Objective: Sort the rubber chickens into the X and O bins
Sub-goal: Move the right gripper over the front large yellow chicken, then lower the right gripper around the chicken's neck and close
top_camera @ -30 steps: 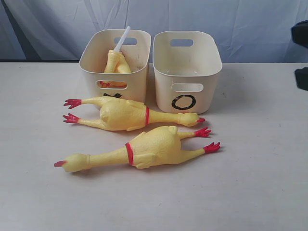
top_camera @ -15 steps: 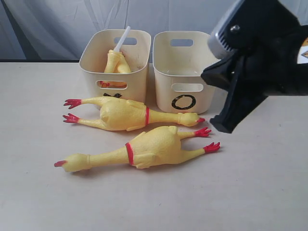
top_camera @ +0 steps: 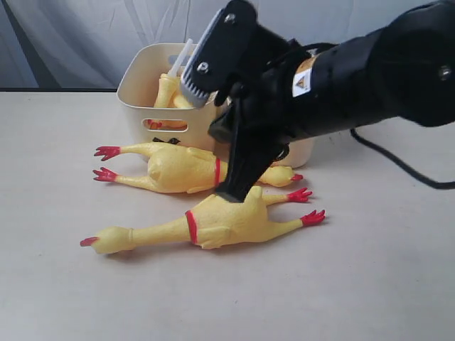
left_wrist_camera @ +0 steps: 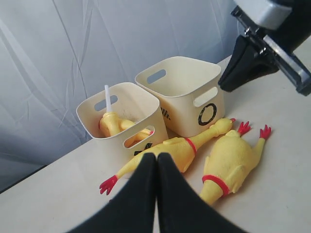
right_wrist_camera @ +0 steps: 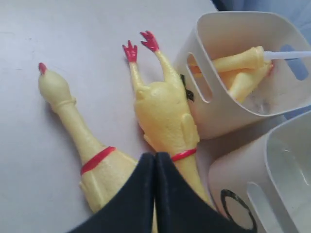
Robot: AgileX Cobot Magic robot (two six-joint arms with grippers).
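New: right fingers [top_camera: 237, 181] swung in from right bench [top_camera: 370, 284] edge – pressed together, tip well above near chicken [top_camera: 213, 224]; must open to grasp. Also left fingers [left_wrist_camera: 155, 179] together – far chicken [top_camera: 181, 169] unsorted too.

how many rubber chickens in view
4. On the table: rear large chicken by the X bin, front large chicken before it. In that bin: tube-tipped small chicken overlapping a second small chicken; more may hide beneath.

Right hand [top_camera: 233, 192] comes in from the right, jaws together, tip well above the near chicken [top_camera: 213, 222]; no contact. Far chicken [top_camera: 181, 169] lies just behind. Both are flat on the bench [top_camera: 355, 284], heads opposite ways. Left bin [top_camera: 135, 96] holds small chickens [top_camera: 169, 89] and a white tube [top_camera: 186, 51]. Right bin [top_camera: 304, 148] is mostly hidden by the arm [top_camera: 370, 78].
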